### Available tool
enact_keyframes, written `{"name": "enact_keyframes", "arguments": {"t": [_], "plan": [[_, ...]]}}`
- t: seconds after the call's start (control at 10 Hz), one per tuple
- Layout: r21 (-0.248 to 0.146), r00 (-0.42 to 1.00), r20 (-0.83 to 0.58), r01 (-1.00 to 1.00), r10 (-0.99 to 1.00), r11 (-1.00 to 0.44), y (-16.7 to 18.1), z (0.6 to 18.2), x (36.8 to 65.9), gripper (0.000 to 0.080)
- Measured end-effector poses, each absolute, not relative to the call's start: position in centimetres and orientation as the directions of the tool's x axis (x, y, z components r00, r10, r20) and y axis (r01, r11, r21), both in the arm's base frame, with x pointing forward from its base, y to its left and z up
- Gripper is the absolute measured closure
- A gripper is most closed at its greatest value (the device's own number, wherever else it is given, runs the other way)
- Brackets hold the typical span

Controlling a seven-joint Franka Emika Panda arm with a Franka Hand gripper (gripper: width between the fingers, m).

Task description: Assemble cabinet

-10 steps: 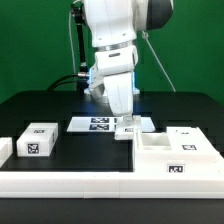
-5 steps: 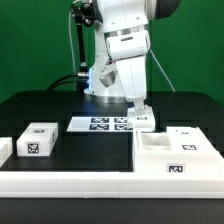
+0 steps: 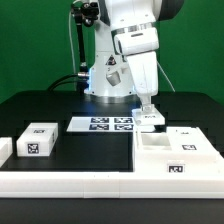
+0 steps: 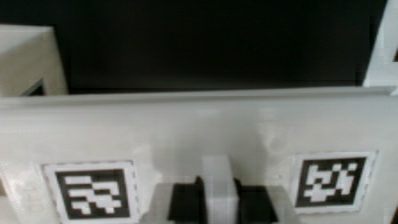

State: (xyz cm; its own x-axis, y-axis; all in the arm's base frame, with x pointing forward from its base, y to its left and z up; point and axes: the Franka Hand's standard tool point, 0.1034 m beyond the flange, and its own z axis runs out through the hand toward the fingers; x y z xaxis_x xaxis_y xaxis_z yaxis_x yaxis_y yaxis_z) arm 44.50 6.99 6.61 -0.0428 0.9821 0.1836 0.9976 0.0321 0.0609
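Observation:
The cabinet is the big white boxy body with open compartments and a small tag on its front, at the exterior view's right. My gripper hangs just behind the cabinet's far-left corner. It is shut on a white tagged panel, held a little above the table. In the wrist view the panel fills the lower part of the frame with a tag at each side. My gripper has its dark fingers closed on a thin ridge at the panel's middle.
The marker board lies flat on the black table behind the centre. A small white tagged block stands at the exterior view's left, with another white block at the edge. A long white ledge runs along the front.
The arm has swung to the exterior view's right, carrying the tagged panel from over the marker board's end to beside the cabinet. The other parts have not moved.

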Motion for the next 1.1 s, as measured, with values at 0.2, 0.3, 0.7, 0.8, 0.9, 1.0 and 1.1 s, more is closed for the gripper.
{"name": "enact_keyframes", "arguments": {"t": [0.2,0.3,0.7,0.8,0.9,1.0,1.1], "plan": [[0.066,-0.04,0.186,0.997,0.982,0.028,6.9,6.5,44.5,0.0737],[0.065,-0.039,0.186,0.997,0.982,0.027,6.9,6.5,44.5,0.0737],[0.031,0.059,0.185,0.997,0.981,-0.066,8.5,6.6,44.4,0.0737],[0.028,0.065,0.185,0.997,0.981,-0.071,8.7,6.5,44.3,0.0737],[0.028,0.066,0.185,0.997,0.98,-0.073,8.6,6.5,44.3,0.0737],[0.027,0.067,0.186,0.997,0.98,-0.073,8.6,6.5,44.3,0.0737],[0.026,0.068,0.186,0.997,0.98,-0.074,8.6,6.5,44.3,0.0737]]}}
